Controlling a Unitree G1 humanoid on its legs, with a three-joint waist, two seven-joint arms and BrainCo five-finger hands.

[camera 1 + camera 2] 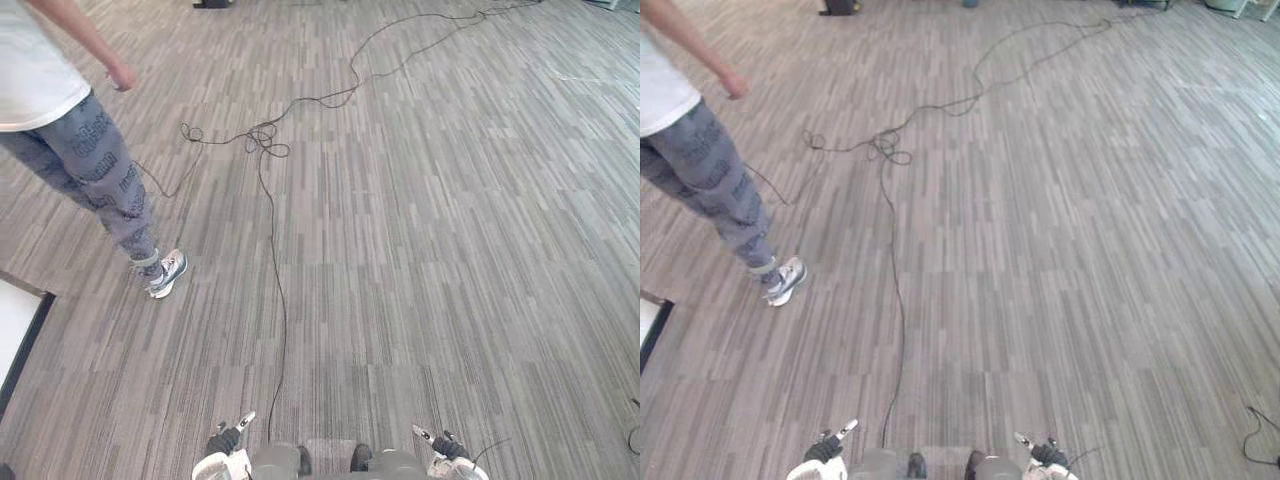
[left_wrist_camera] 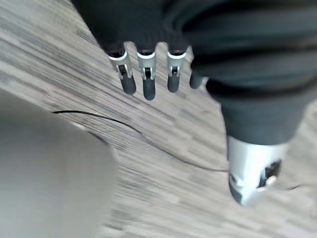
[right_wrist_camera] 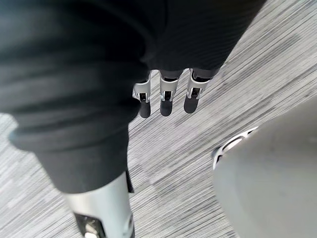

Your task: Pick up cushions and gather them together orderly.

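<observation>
My left hand (image 1: 224, 450) hangs low at my side near the bottom edge of the left eye view, over grey striped carpet. In its wrist view the fingers (image 2: 144, 74) point straight down, the thumb (image 2: 252, 173) stands apart, and nothing is in the hand. My right hand (image 1: 446, 452) hangs the same way on the other side. Its fingers (image 3: 166, 97) are straight and relaxed above the carpet, holding nothing.
A person (image 1: 75, 140) in a white shirt and patterned grey trousers stands at the far left, one shoe (image 1: 165, 272) on the carpet. A flat white thing with a dark edge (image 1: 18, 328) lies at the left edge. Open carpet (image 1: 430, 220) stretches ahead and to the right.
</observation>
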